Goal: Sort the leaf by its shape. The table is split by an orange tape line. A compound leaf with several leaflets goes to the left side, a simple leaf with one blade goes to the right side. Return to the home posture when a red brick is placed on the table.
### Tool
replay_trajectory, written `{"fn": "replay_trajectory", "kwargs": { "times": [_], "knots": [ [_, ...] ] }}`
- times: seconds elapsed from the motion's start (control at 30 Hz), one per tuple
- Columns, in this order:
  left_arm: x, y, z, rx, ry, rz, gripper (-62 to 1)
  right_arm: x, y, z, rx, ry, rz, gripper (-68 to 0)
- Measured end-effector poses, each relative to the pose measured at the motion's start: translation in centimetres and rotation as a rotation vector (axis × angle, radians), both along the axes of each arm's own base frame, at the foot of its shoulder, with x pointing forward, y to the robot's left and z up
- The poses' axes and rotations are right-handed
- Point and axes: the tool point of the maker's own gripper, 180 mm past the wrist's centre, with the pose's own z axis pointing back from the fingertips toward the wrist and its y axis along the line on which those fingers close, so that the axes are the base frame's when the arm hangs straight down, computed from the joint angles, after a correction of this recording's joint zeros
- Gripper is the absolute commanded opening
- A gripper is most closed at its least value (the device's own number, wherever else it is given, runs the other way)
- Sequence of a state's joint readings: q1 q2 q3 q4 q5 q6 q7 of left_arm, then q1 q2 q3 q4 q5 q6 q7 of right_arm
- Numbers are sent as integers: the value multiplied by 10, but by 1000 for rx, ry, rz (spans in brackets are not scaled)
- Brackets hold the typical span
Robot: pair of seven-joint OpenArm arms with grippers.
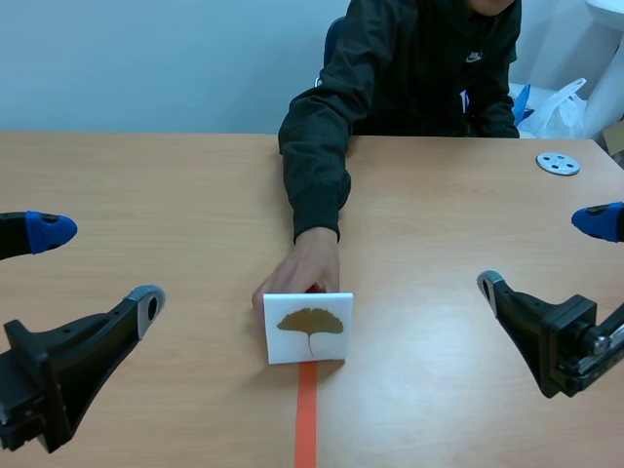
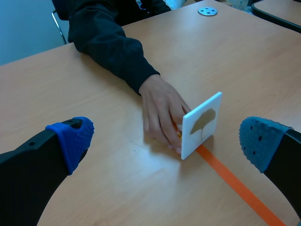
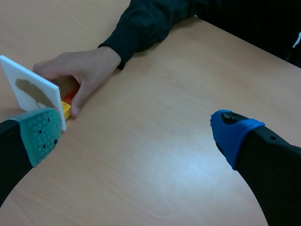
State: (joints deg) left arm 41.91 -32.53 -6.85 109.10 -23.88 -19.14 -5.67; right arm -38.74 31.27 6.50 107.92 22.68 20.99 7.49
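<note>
A white card bearing a brown fan-shaped leaf with one blade stands upright at the far end of the orange tape line. A person's hand holds it from behind. The card is ahead of my open left gripper, and the hand rests behind it. In the right wrist view the card stands by my gripper's grey-green pad, with a yellow and red base behind it under the hand. My right gripper is open. Both grippers, left and right, sit low at the sides, empty.
The person in a dark jacket sits across the table, one sleeve stretched toward the middle. A small grey disc with holes lies at the far right of the table. White plastic bags sit beyond the table's far right edge.
</note>
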Motion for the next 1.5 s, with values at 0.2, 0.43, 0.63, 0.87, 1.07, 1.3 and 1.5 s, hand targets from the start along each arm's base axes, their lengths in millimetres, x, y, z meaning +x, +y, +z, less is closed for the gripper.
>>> {"fn": "replay_trajectory", "kwargs": {
  "times": [0.2, 0.43, 0.63, 0.87, 1.07, 1.3, 1.5],
  "knots": [
    [0, 0, 0, 0, 0, 0, 14, 0, 0, 0, 0, 0, 0, 4],
    [0, 0, 0, 0, 0, 0, 14, 0, 0, 0, 0, 0, 0, 4],
    [0, 0, -2, 8, 9, 0, 14, 0, 0, 0, 0, 0, 0, 4],
    [-2, 2, -10, 35, 46, 1, 14, 0, 0, 0, 0, 0, 0, 4],
    [-2, 2, -12, 43, 56, 1, 14, 0, 0, 0, 0, 0, 0, 4],
    [-5, 4, -24, 85, 110, 1, 14, 0, 0, 0, 0, 0, 0, 4],
    [-8, -3, -31, 192, 101, -102, 14, 0, 0, 0, -1, 1, 0, 4]
  ]
}}
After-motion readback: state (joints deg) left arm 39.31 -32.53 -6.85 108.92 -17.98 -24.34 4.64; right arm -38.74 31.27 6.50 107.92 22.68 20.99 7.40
